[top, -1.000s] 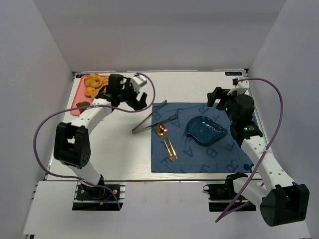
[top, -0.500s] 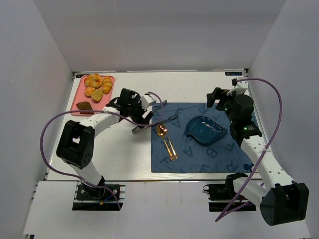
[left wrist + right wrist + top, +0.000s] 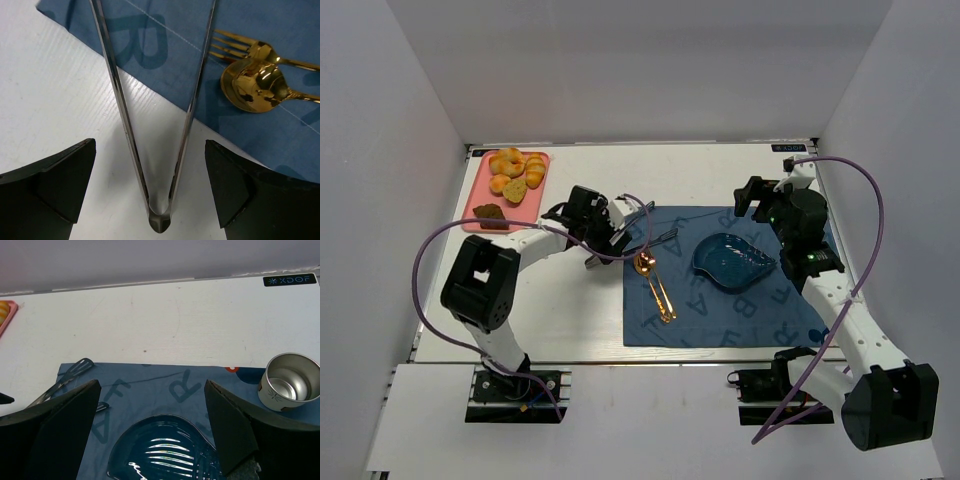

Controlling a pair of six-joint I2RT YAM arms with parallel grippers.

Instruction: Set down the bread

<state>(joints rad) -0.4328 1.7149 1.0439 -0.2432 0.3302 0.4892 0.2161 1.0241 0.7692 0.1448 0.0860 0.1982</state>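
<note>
On the counter (image 3: pixel 720 170) the big change is the left arm. A second ago it was higher up; it has since come down and now sits at the 9 o'clock edge of the blue mat (image 3: pixel 740 320). The right arm has not moved from the mat's 2 o'clock side.

The left gripper (image 3: pixel 150 165) is released, jaws fully spread. In its wrist view the fingers stand either side of the hinge end of the steel tongs (image 3: pixel 159 220) without touching them, and the tong arms fan out toward 12 o'clock. The right gripper (image 3: pixel 152 390) is also spread and empty, above the blue dish (image 3: pixel 165 450).

The bread (image 3: pixel 534 168) lies on the tray among the other rolls, well apart from both grippers. So the arm left it untouched. It looks as if the tongs are to be picked up first and the bread fetched with them, probably for the dish. A gold spoon (image 3: pixel 255 90) lies just beside the tongs, at 2 o'clock of the hinge.
</note>
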